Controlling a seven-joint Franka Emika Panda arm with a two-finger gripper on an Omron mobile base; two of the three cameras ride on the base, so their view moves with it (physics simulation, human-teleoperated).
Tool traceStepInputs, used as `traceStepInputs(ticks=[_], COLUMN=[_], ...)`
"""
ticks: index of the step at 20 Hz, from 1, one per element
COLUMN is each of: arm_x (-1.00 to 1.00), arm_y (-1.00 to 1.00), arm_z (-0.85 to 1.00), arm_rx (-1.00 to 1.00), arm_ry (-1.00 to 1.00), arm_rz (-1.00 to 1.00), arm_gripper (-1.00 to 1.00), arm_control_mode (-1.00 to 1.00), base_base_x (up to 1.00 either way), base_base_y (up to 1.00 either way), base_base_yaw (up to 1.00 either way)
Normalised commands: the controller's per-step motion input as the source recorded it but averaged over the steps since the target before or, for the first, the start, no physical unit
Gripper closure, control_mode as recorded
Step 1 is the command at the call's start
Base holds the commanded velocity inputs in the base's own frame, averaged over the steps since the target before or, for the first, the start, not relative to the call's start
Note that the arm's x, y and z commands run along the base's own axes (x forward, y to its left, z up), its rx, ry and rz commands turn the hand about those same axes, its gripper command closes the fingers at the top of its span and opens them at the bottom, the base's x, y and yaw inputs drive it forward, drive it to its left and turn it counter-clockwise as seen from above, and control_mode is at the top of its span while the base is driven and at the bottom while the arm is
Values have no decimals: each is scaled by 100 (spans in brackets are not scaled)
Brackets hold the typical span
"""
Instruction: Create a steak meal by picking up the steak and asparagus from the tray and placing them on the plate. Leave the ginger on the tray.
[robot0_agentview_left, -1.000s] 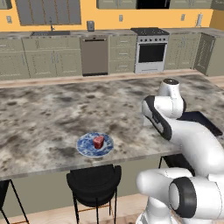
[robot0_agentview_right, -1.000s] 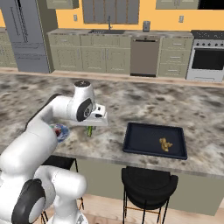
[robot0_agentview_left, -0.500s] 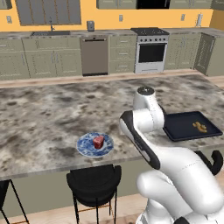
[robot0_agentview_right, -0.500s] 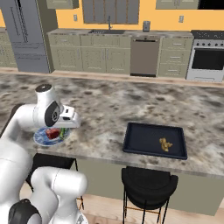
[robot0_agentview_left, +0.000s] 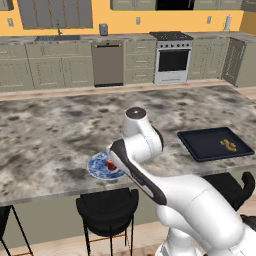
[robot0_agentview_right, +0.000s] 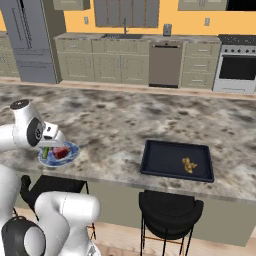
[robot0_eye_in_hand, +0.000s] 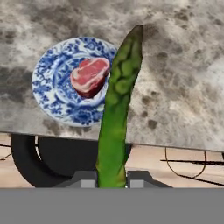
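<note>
My gripper (robot0_eye_in_hand: 111, 178) is shut on the asparagus (robot0_eye_in_hand: 119, 105), a green stalk that rises from between the fingertips in the hand view. Beyond it on the counter lies the blue-and-white plate (robot0_eye_in_hand: 47, 81) with the red steak (robot0_eye_in_hand: 90, 76) on it. From the right base view the gripper (robot0_agentview_right: 47, 146) hangs at the plate's (robot0_agentview_right: 73, 148) left rim, the asparagus (robot0_agentview_right: 46, 151) just above it beside the steak (robot0_agentview_right: 62, 152). The dark tray (robot0_agentview_right: 162, 157) lies further right and holds the ginger (robot0_agentview_right: 189, 165). In the left base view my arm partly covers the plate (robot0_agentview_left: 96, 167).
The plate sits close to the counter's front edge (robot0_eye_in_hand: 131, 142), with black stools below it (robot0_agentview_left: 107, 207) and below the tray (robot0_agentview_right: 167, 207). In the left base view the tray (robot0_agentview_left: 202, 142) with the ginger (robot0_agentview_left: 229, 145) lies at the right. Cabinets and a stove line the back wall.
My arm has swung left from the tray side to the plate, carrying the asparagus. The steak and the ginger have stayed where they were.
</note>
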Motion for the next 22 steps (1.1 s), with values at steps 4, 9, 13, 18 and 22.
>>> traceStepInputs(ticks=[4,9,13,18,22], arm_x=[22,49,58,40,37], arm_y=[84,67,33,1,0], arm_z=[-25,-28,-25,-31,-43], arm_rx=[0,0,0,0,0], arm_ry=[8,7,3,0,0], arm_rz=[0,0,0,0,0], arm_gripper=[100,100,100,100,100], arm_control_mode=[-100,-100,-100,-100,-100], base_base_x=[0,0,0,0,0], base_base_y=[0,0,0,0,0], base_base_yaw=[0,0,0,0,0])
